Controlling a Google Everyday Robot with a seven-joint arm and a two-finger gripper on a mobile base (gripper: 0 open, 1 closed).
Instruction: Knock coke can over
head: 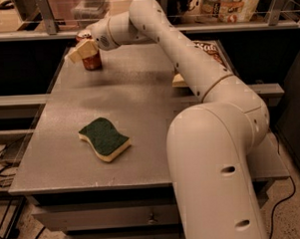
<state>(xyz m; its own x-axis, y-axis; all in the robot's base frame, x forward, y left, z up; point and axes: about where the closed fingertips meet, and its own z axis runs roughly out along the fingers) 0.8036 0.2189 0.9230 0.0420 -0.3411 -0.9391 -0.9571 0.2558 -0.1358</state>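
The coke can (pixel 92 62), a small red can, stands upright at the far left corner of the grey table (pixel 154 106). My gripper (pixel 81 50) is right in front of the can's upper part, covers part of it and seems to touch it. The white arm (pixel 166 36) reaches across the back of the table from the right.
A green and yellow sponge (pixel 105 139) lies on the near left of the table. A chip bag (pixel 210 51) lies at the back right, partly behind the arm, with a tan object (pixel 178 81) in front of it. A shelf rail (pixel 45 16) runs behind the table.
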